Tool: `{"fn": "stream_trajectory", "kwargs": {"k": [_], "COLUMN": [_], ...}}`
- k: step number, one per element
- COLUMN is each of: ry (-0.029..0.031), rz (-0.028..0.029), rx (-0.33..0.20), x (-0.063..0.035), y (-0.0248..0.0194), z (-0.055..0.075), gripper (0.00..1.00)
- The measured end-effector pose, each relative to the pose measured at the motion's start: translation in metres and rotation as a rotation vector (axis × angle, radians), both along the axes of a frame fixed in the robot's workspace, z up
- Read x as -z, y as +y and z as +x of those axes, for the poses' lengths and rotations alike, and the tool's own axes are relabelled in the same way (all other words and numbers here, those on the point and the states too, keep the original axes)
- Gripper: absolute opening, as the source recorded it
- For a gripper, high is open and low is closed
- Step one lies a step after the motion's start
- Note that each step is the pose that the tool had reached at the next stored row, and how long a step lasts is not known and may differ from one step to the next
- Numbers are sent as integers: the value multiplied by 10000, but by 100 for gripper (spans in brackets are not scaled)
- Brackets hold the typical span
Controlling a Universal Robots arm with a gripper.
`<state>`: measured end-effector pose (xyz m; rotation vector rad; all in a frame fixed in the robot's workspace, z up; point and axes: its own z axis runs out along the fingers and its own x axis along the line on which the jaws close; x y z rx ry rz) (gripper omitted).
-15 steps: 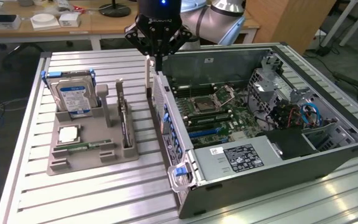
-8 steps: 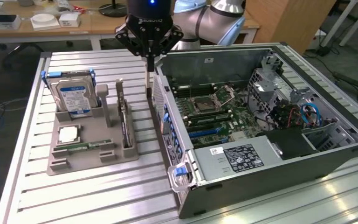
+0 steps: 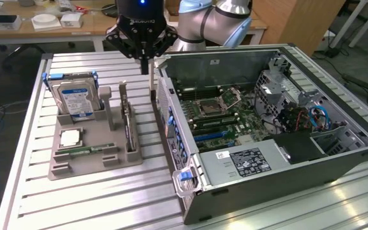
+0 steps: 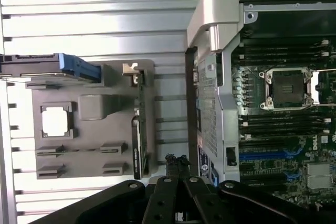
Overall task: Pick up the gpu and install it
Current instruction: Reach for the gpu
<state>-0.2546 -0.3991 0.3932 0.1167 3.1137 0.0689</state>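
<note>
Gripper (image 3: 144, 68) is the black two-finger type, hanging straight down with its tip aimed at the ground. It's toward the far side of the scene, a little to the exterior view's left of centre. The fingers (image 3: 143, 58) are pinched together into one narrow point with no gap showing between them. In the wrist view the black linkage bars (image 4: 157, 198) fan out on either side and meet at that same closed tip. The arm (image 3: 217, 20), silver with pale blue joints, comes in from the far side, on the exterior view's right of the gripper, then curls over to the wrist (image 3: 140, 12), which stands upright.
</note>
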Motion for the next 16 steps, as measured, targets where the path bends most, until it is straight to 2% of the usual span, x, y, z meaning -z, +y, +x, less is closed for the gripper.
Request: {"fn": "stream_trajectory", "kwargs": {"k": [16], "ry": [0], "rz": [-1], "rx": [-1], "x": [1], "y": [-2], "z": [-389], "gripper": [10]}}
